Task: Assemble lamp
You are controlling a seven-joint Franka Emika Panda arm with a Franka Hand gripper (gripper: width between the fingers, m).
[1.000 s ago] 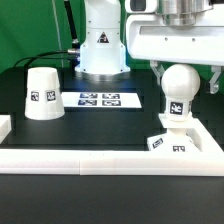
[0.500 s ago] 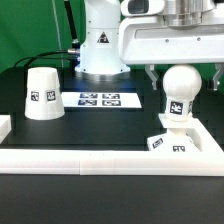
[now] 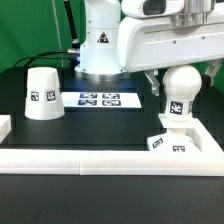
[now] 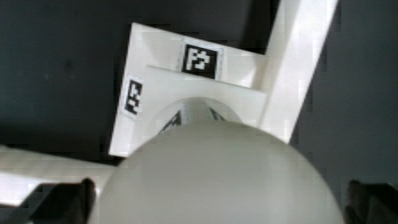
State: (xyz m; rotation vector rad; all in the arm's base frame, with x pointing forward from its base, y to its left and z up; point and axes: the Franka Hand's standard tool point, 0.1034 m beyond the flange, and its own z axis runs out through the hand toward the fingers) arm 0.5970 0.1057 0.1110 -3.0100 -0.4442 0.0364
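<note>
The white round-headed bulb (image 3: pixel 180 86) stands upright in the blocky square base (image 3: pixel 171 141) at the exterior view's right, against the rail. My gripper (image 3: pixel 182 78) is open, with one finger on each side of the bulb's head and small gaps between. In the wrist view the bulb (image 4: pixel 222 165) fills the space between the dark fingertips (image 4: pixel 64 201), with the tagged base (image 4: pixel 199 62) below it. The cone shade (image 3: pixel 42 93) stands alone on the black table at the exterior view's left.
The marker board (image 3: pixel 100 99) lies flat in the middle of the table. A long white rail (image 3: pixel 100 160) borders the front and right side, and it also shows in the wrist view (image 4: pixel 306 60). The robot's base (image 3: pixel 100 45) stands at the back.
The hand has shifted slightly toward the exterior view's left and turned. The bulb, base and shade have not moved.
</note>
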